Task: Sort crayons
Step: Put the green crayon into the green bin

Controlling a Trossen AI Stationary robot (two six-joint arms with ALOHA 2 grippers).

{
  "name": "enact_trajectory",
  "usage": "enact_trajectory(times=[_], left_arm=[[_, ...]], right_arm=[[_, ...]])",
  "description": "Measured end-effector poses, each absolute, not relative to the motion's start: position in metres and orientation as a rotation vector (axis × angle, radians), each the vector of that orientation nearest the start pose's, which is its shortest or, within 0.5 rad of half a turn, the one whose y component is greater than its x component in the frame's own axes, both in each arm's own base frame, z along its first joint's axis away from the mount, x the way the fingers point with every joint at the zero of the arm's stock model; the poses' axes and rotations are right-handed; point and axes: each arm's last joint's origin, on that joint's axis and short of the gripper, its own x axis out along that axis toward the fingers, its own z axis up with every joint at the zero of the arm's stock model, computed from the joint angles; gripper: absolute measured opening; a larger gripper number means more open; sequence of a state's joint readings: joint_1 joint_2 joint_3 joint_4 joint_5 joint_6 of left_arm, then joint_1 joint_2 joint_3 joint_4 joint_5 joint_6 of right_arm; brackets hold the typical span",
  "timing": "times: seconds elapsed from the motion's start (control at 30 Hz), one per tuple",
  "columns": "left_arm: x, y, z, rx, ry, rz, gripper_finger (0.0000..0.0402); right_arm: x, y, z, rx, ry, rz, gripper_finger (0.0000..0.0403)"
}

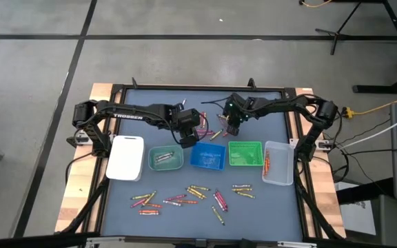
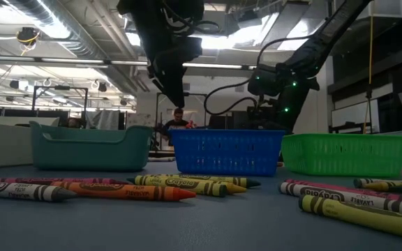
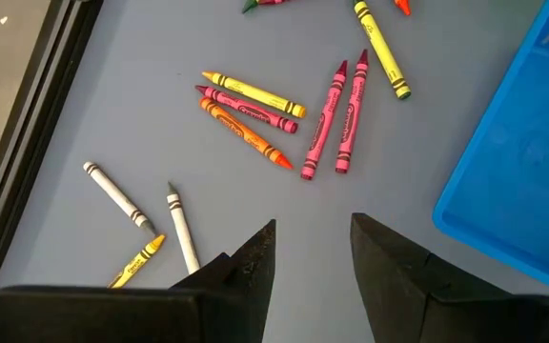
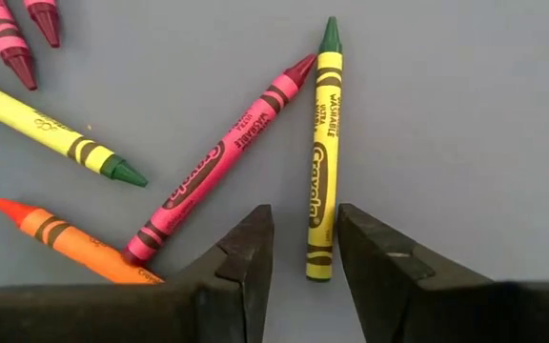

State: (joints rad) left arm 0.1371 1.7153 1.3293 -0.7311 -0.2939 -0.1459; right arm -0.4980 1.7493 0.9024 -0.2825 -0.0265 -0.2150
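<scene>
Dozens scattered: crayons [image 1: 191, 196] lie loose across the near half of the dark counter [image 1: 157, 100], with a second cluster behind the row of trays.
Right pincer [image 4: 301, 250]: poised low over that far cluster, fingers parted and empty, straddling the blunt end of a yellow-green crayon [image 4: 320, 152] that lies touching a pink crayon [image 4: 219, 160].
Left pincer [image 3: 311, 255]: hovering open with nothing held, just beside the blue tray [image 3: 518, 181], loose crayons on the counter beyond it.
Trays: white lid [image 1: 125, 158], teal tray [image 1: 165, 158], blue, green tray [image 1: 245, 153] and clear tray [image 1: 278, 163] stand in a line.
Handling: each stick looks light, stiff, round and prone to roll; wax can snap.
Best hold: likely mid-wrapper, fingers across the barrel, clear of its pink neighbour.
</scene>
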Motion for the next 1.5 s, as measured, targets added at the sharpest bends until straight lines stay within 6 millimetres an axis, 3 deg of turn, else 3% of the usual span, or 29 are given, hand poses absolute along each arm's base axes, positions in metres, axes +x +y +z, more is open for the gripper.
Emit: enact_trajectory(times=[0.17,0.57,0.97,1.27,1.5], left_arm=[[0.345,0.056,0.242,-0.040,1.090,0.466,0.0121],[0.345,0.056,0.242,-0.040,1.090,0.465,0.0121],[0.345,0.056,0.242,-0.040,1.089,0.465,0.0121],[0.346,0.056,0.243,-0.041,1.075,0.465,0.0121],[0.346,0.056,0.243,-0.041,1.075,0.465,0.0121]], right_arm=[[0.277,-0.150,0.132,0.107,1.136,-0.298,0.0114],[0.277,-0.149,0.132,0.109,1.138,-0.293,0.0009],[0.279,-0.150,0.135,0.112,1.151,-0.293,0.0023],[0.287,-0.156,0.168,0.145,1.272,-0.276,0.0011],[0.289,-0.155,0.205,0.214,1.383,-0.219,0.0015]])
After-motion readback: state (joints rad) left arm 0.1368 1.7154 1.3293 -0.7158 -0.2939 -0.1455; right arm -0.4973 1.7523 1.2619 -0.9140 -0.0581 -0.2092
